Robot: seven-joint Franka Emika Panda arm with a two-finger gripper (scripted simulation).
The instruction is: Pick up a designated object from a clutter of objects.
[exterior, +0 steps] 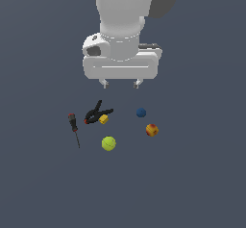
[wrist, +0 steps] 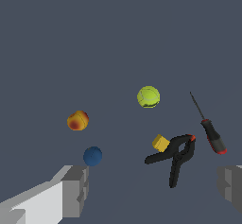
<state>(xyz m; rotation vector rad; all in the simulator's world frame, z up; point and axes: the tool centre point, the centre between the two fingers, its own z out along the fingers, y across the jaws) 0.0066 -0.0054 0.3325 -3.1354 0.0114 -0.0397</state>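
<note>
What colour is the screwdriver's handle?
Black with a red end, clearest in the wrist view: screwdriver.

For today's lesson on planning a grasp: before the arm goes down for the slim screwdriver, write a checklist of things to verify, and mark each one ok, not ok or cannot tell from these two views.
1. Gripper open and holding nothing: ok.
2. Screwdriver in sight in both views: ok.
3. Screwdriver free of its neighbours: ok; it lies apart from the black clamp, its nearest neighbour.
4. Gripper above the screwdriver: not ok; it hangs nearer the clamp and the dark blue ball.
5. Fingers turned to close across the handle: cannot tell.
6. Clamp not mistaken for the target: ok; the yellow cube touches the clamp, not the screwdriver.
</note>
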